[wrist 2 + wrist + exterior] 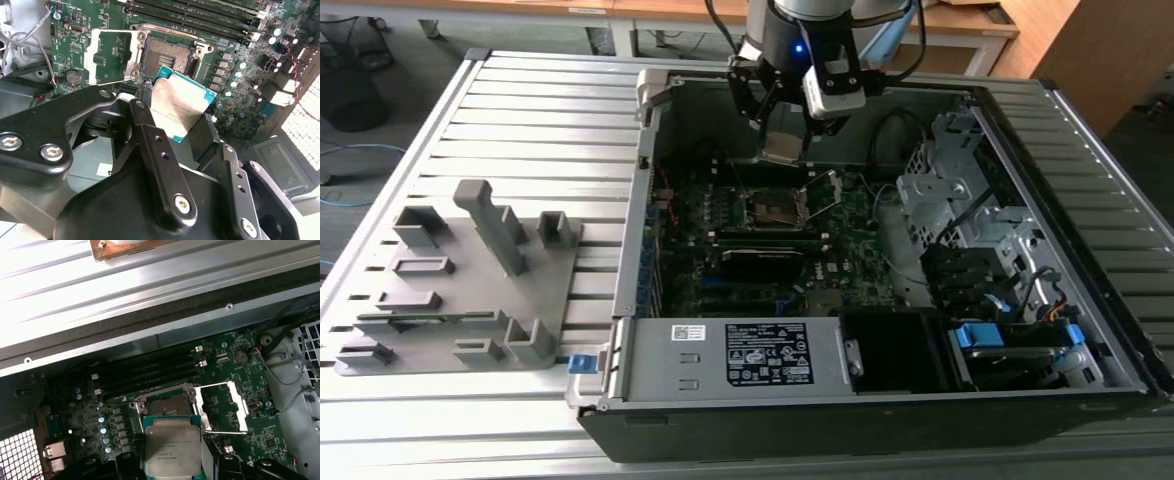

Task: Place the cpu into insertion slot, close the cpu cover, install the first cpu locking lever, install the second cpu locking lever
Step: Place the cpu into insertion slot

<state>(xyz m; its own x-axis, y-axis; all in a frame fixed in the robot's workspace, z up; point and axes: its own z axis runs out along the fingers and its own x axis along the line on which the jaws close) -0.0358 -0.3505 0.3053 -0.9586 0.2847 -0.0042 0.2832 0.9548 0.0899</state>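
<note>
Gripper (pixel 781 138) pinches the chip (pixel 172 445) by two opposite edges, above and just short of the open slot (pixel 165 407), its cover (pixel 223 407) swung aside; the chip, slightly longer one way and metal top up, wants levelling, edges matched to the rim, and a straight, gentle drop.

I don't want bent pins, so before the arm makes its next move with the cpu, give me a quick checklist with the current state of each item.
1. The gripper shut on the cpu: ok.
2. The insertion slot free of anything, as far as it shows: ok.
3. The cpu cover swung open, lying beside the slot: ok.
4. Cpu centred and square over the slot: cannot tell.
5. Cpu seated in the slot: not ok, it is held above the board, apart from the slot.
</note>
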